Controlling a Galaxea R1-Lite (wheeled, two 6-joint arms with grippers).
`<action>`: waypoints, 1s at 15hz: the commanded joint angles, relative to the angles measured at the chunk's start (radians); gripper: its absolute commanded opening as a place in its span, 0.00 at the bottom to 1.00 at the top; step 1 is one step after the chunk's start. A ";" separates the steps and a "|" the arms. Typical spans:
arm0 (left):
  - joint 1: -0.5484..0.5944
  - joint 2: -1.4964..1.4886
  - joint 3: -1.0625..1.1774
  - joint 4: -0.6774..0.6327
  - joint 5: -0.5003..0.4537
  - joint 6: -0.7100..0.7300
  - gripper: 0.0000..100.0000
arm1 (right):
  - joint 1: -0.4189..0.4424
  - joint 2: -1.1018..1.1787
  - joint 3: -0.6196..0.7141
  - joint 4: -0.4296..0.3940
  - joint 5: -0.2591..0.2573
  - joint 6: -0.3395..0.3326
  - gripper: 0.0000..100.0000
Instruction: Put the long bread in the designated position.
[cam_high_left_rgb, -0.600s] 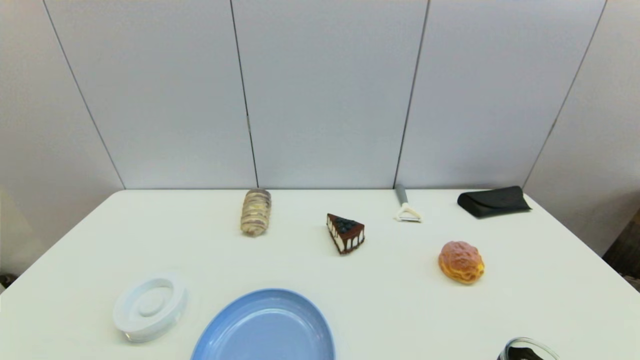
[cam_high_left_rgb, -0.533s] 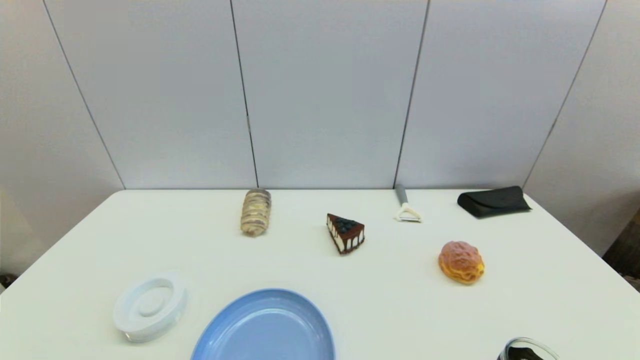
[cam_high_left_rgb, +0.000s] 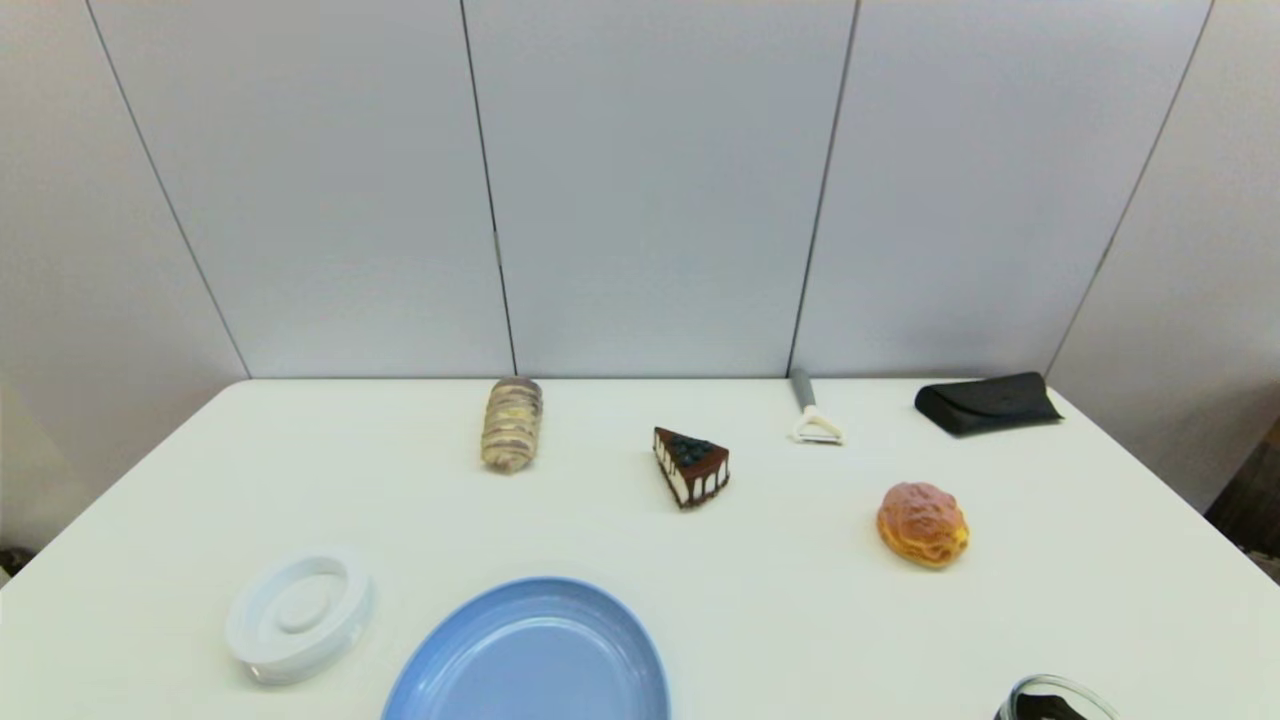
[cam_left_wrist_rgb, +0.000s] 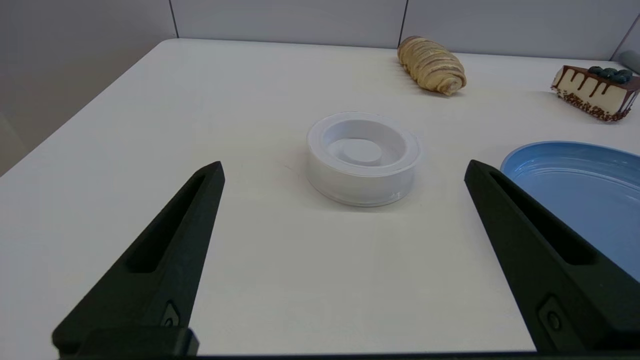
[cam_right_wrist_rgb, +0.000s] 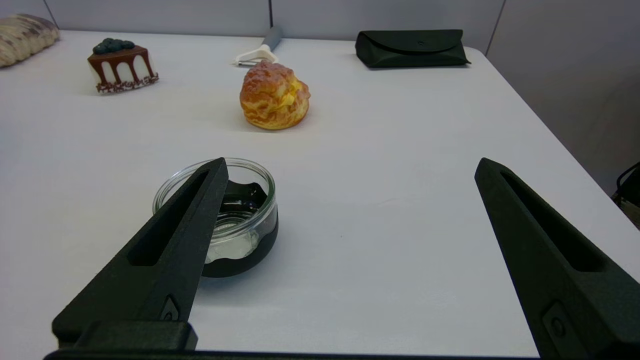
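The long bread (cam_high_left_rgb: 511, 423) lies untouched beyond the white round lid (cam_high_left_rgb: 300, 615), both the left gripper (cam_left_wrist_rgb: 342, 172) and right gripper (cam_right_wrist_rgb: 350, 167) parked with jaws wide apart; a careless reach risks clipping that lid.

table (cam_high_left_rgb: 640, 540): matt white | plate (cam_high_left_rgb: 530, 650): glossy blue, perhaps plastic | jar (cam_right_wrist_rgb: 220, 220): clear glass
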 joint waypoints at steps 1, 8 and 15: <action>0.000 0.001 0.002 0.000 0.000 -0.001 1.00 | 0.000 0.001 0.000 0.000 0.001 -0.001 1.00; 0.002 0.050 0.000 0.003 0.003 -0.007 1.00 | 0.000 0.001 0.000 0.000 0.001 -0.001 1.00; 0.002 0.412 -0.319 0.119 0.001 0.045 1.00 | 0.000 0.001 0.000 0.000 0.001 -0.001 1.00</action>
